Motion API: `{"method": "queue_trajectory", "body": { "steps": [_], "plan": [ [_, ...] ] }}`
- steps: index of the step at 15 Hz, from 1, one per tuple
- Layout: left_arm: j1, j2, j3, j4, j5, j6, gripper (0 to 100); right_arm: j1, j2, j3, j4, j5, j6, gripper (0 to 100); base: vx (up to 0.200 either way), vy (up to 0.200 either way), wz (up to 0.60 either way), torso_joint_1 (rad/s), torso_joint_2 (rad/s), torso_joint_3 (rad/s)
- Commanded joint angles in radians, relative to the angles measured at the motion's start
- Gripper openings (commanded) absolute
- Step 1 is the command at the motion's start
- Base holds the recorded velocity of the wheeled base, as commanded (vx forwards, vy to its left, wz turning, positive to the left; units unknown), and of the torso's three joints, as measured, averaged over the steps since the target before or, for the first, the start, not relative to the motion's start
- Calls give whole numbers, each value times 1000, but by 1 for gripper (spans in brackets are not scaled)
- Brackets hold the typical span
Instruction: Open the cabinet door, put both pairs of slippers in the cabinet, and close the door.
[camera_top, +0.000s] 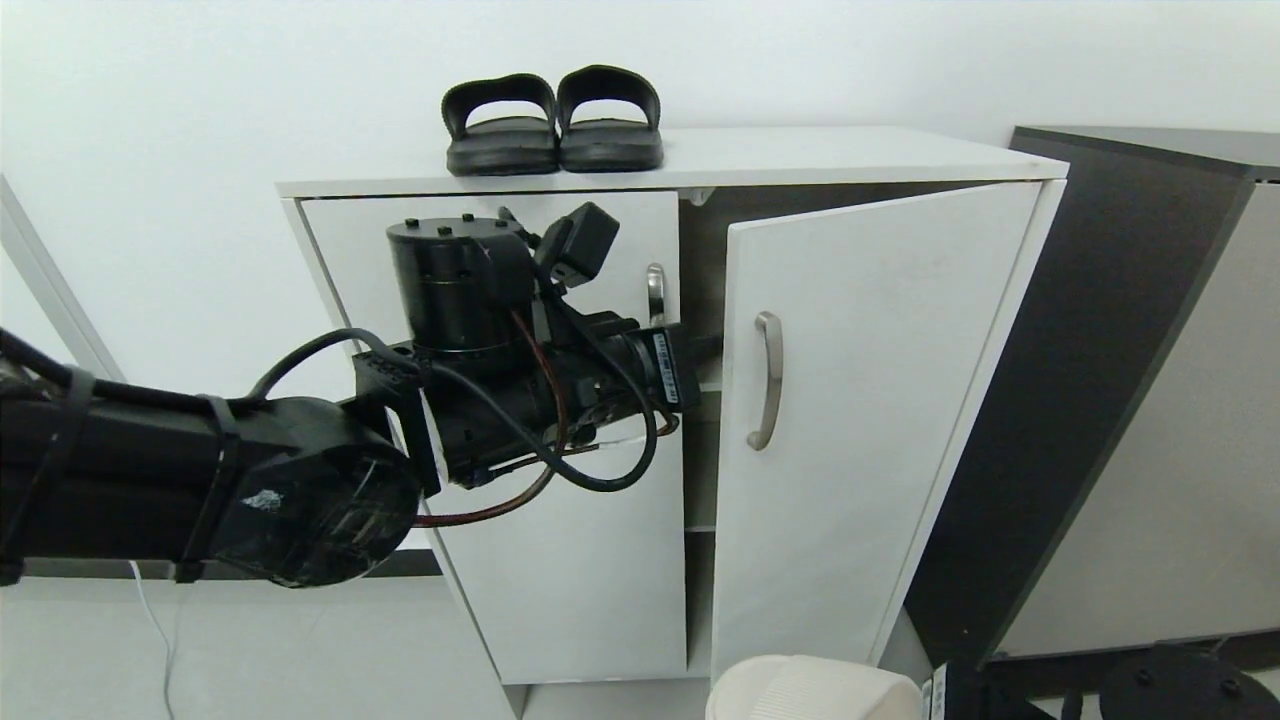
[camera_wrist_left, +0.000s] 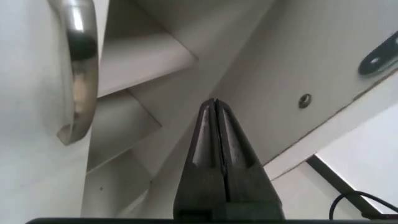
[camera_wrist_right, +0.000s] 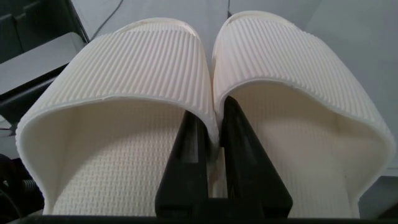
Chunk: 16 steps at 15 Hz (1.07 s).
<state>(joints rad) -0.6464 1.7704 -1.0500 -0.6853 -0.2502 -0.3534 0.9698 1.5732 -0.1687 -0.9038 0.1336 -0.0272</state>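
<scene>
Risk: right-hand door (camera_top: 870, 430) of white laminate cabinet (camera_top: 850, 150) stands only part-open; left gripper (camera_wrist_left: 215, 121), clenched on nothing, sits in the gap and could slip off the door edge. Right gripper (camera_wrist_right: 213, 127) pinches cream ribbed slippers (camera_wrist_right: 124, 81) by their inner walls, low before the cabinet; they could slide free. Black rubber slippers (camera_top: 553, 125) rest on top. Left arm (camera_top: 200, 490) crosses the opening; dark grey unit (camera_top: 1100, 350) flanks the door.

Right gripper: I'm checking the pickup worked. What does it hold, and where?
The right gripper pinches the cream slippers by their touching inner strap edges.
</scene>
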Motion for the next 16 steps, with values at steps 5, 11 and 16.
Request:
{"method": "queue_trajectory", "body": {
  "steps": [5,11,16],
  "plan": [
    [-176,-25,21,-13,0,5,0,47,2,15,-1,1,0,0,-200,0,0,1,0,3],
    [-99,-60,62,-56,2,8,0,47,2,14,-3,1,3,0,-100,0,0,2,0,1],
    [44,-232,193,-42,11,11,0,24,18,3,-23,-3,7,0,0,0,0,0,0,0]
  ]
}}
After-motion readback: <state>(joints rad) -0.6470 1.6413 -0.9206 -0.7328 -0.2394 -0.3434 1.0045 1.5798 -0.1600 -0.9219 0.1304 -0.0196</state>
